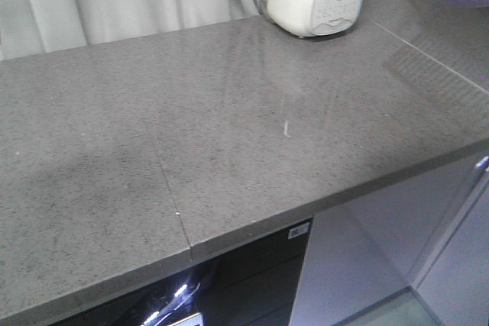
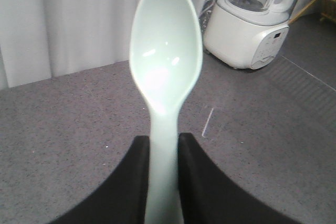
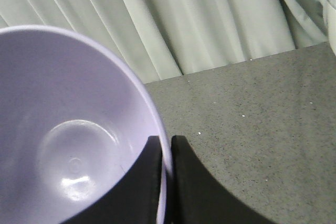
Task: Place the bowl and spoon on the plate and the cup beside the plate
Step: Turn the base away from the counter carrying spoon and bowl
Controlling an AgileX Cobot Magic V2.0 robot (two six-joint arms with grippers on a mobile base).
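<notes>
Pinching the spoon by its handle, left gripper has its black jaws pressed on either side of the stem. The scoop end points away from the wrist camera with its hollow side facing it, held over the gray counter. Curtain behind, white appliance with a clear jar at back right. Front view: counter runs across, a seam through the slab, appliance at the back edge right of centre. Right gripper clamps the bowl at its rim, one jaw inside the wall, one outside. Bowl fills the left of that wrist view, its inside toward the camera. Front view catches only a lavender arc of it at the top right corner, seemingly raised off the counter.
</notes>
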